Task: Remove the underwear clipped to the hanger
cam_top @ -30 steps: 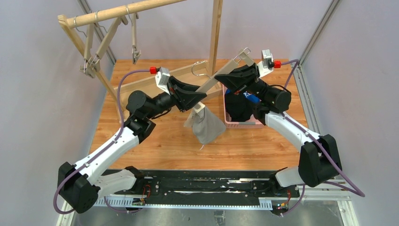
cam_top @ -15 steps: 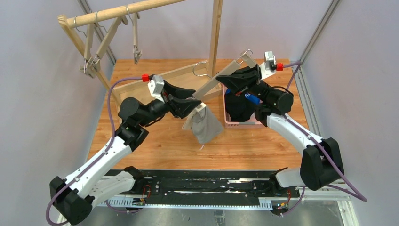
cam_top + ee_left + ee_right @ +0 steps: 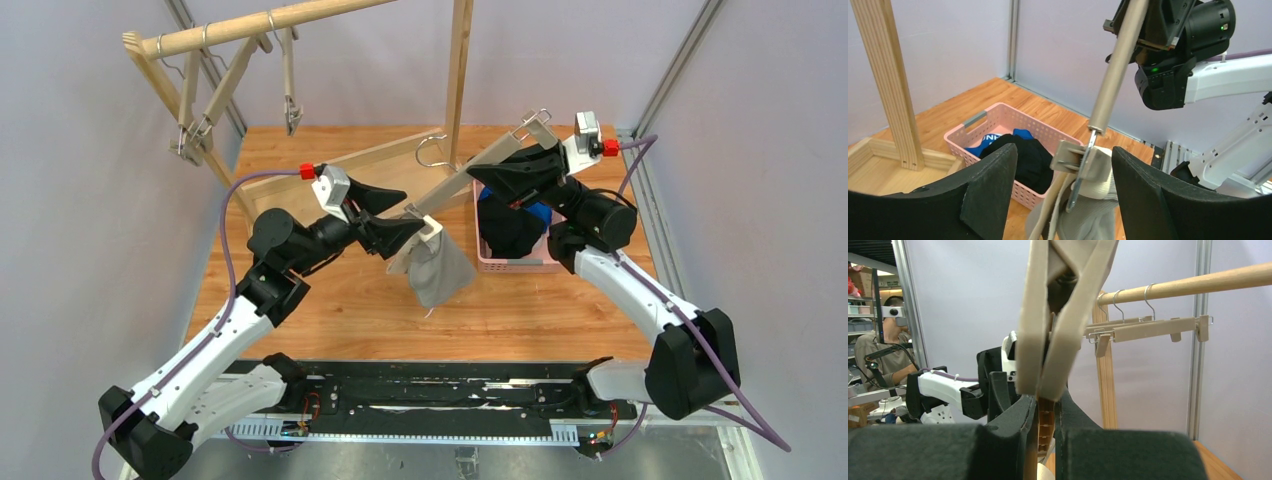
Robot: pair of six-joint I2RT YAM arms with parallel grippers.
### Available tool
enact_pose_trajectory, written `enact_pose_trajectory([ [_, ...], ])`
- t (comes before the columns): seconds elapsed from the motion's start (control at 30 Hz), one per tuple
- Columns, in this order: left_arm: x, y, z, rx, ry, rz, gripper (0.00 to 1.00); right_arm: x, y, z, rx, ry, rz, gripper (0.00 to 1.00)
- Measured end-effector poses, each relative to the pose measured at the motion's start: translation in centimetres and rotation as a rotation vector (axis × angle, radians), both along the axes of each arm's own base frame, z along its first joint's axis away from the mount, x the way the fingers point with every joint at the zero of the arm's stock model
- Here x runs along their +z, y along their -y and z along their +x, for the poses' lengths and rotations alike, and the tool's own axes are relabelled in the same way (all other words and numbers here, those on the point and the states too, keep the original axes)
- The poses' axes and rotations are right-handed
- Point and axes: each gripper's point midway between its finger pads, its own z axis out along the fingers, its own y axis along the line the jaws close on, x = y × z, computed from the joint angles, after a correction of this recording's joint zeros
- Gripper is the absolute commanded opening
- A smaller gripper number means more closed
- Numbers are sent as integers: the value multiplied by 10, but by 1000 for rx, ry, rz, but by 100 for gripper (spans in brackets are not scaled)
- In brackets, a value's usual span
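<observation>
My right gripper (image 3: 480, 180) is shut on the beige hanger (image 3: 455, 185) and holds it tilted above the table. In the right wrist view the hanger's bar (image 3: 1048, 315) is pinched between my fingers (image 3: 1013, 430). The grey underwear (image 3: 437, 270) hangs from the clip (image 3: 1082, 161) at the hanger's low end. My left gripper (image 3: 412, 222) is open, with one finger on each side of that clip and apart from it. The grey cloth (image 3: 1088, 220) hangs between them. The black underwear (image 3: 508, 228) and the blue underwear (image 3: 540, 212) lie in the pink basket (image 3: 515, 264).
A wooden rack (image 3: 250, 28) at the back left carries three more empty clip hangers (image 3: 200, 120). Its upright post (image 3: 458, 70) stands just behind the held hanger, and its base frame (image 3: 330, 170) lies on the table. The basket (image 3: 998, 112) sits right of the grey garment.
My left arm has drawn back to the left, and its jaws now stand wider around the clip. My right gripper has moved slightly right and to the front with the hanger. The grey underwear stays clipped.
</observation>
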Motion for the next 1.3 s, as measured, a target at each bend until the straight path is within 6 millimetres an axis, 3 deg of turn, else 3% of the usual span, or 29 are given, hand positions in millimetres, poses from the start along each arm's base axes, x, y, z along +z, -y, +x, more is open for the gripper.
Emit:
enact_pose_trajectory([
  [0.33,2,10,-2,-59,-6,-21,72,6,3,-12,19,18,-2,0],
  [0.43,3,17,-4,-103,-19,-40,54,5,3,-12,22,16,-3,0],
  [0.57,9,23,-11,-168,-16,-67,10,6,3,-12,22,16,-2,1],
  [0.6,10,24,-14,-183,-9,-70,2,6,3,-13,21,16,-1,1],
  [0.63,12,25,-17,-201,-1,-73,0,7,4,-12,21,13,4,1],
  [0.73,16,26,-25,-239,22,-75,0,9,5,-11,20,-2,18,1],
  [0.77,17,26,-26,-245,28,-77,7,10,6,-11,20,-3,21,1],
  [0.83,18,26,-28,-250,33,-77,41,10,6,-12,23,-4,22,1],
  [0.93,19,26,-27,-247,29,-81,55,11,6,-13,28,-4,22,1],
  [1.17,26,25,-27,-242,32,-95,57,7,5,-14,33,-2,9,1],
  [1.3,45,25,-28,-250,69,-110,54,6,4,-14,35,-1,5,1],
])
